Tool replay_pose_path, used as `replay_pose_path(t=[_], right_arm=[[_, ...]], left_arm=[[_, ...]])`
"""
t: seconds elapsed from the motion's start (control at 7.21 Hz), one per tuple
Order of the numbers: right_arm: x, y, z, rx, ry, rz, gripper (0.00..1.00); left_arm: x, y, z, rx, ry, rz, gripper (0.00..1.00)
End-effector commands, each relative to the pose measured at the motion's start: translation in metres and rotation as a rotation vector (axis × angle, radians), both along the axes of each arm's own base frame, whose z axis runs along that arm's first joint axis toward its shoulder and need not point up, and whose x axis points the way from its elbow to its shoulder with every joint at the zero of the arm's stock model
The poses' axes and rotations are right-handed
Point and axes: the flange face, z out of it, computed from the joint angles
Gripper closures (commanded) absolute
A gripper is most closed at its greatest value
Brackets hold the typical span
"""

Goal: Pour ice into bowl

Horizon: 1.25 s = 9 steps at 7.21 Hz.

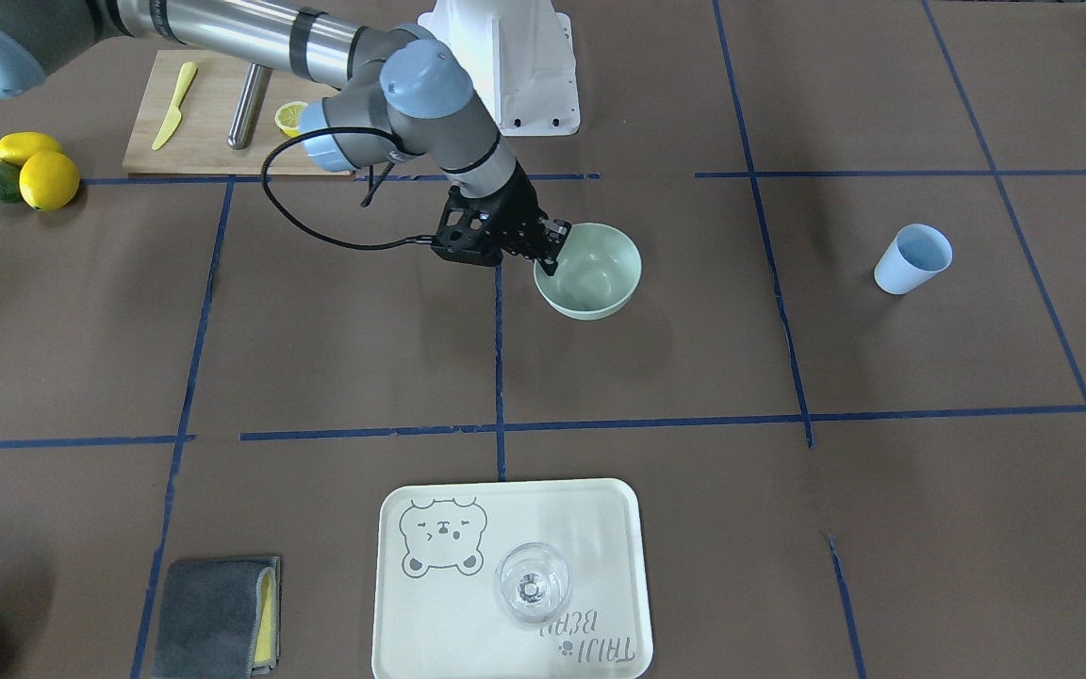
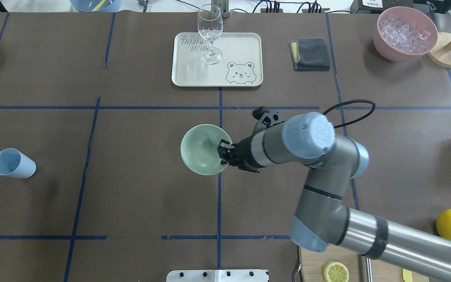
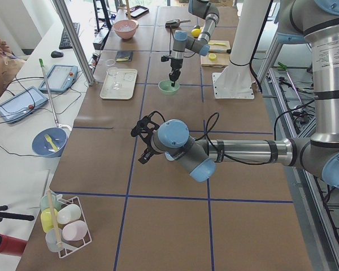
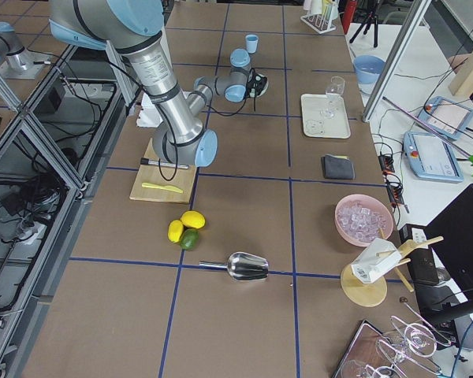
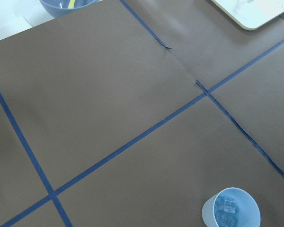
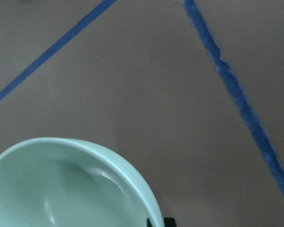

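The pale mint-green bowl point(image 2: 201, 150) is held just above the table's middle and looks empty; it also shows in the front view point(image 1: 595, 273) and the right wrist view point(image 6: 61, 184). My right gripper point(image 2: 224, 151) is shut on the bowl's rim, one finger inside and one outside point(image 1: 551, 247). The blue cup point(image 2: 13, 163) stands far on my left side, apart from both grippers. The left wrist view shows clear ice cubes point(image 5: 226, 206) inside the cup point(image 5: 231, 215). My left gripper point(image 3: 142, 136) hovers over the table's left part; it is open.
A pink container of ice point(image 2: 404, 33) stands at the far right. A cream tray point(image 2: 245, 47) bears a wine glass point(image 2: 210, 33). A grey cloth point(image 2: 311, 54), a cutting board point(image 1: 213, 141), lemons point(image 1: 43, 174) and a metal scoop point(image 4: 244, 268) lie around.
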Motion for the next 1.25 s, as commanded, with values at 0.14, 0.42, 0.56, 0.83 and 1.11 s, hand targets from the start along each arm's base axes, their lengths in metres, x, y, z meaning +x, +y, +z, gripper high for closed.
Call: replay_pose_path(t=[0.14,0.42,0.56,0.83,1.11], right_arm=[[-0.036,0.005,0.0,-0.016,0.04,0.043,1.0],[-0.036,0.008,-0.003,-0.059,0.021,0.077,0.0],[-0.028,0.01,-0.018,-0.055,-0.012,0.081,0.0],[0.035,0.002,-0.06,-0.017,-0.126,0.119,0.0],[0.104,-0.006,-0.027,0.005,-0.154,0.165,0.0]], left_arm=[[0.053,0.023,0.002,-0.134,0.118,-0.234,0.0],[0.057,0.049,0.006,-0.191,0.251,-0.374,0.07],[0.075,0.045,0.006,-0.205,0.264,-0.444,0.05],[0.107,0.059,0.014,-0.184,0.229,-0.547,0.02],[0.171,0.082,0.022,-0.124,0.186,-0.61,0.01]])
